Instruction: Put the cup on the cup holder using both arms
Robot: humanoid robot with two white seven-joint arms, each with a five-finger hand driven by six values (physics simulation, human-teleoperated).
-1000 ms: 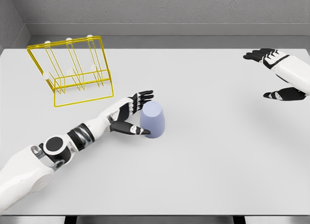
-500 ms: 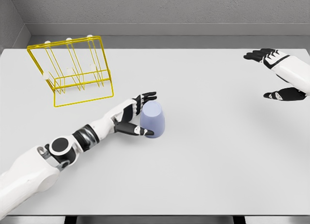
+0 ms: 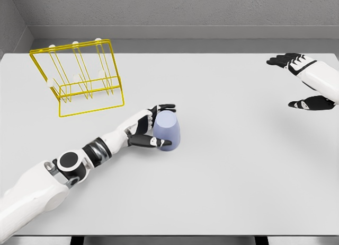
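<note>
I'm watching left hand (image 3: 149, 126) w/ fingers (image 3: 163, 107) spread, cupping the inverted cup (image 3: 167, 130) on table (image 3: 222, 171) but not clamping — I'm judging it's risking a tip/slide, rack (image 3: 79, 78) well apart, right hand (image 3: 302, 80) idling open.

The left side of the pale purple plastic cup (image 3: 168, 131) is hidden behind the left hand (image 3: 147, 128), so you cannot tell if the palm touches it. The right arm runs off the picture's right edge past the right hand (image 3: 302, 83). The grey tabletop (image 3: 222, 165) ends just above the picture's bottom edge.
</note>
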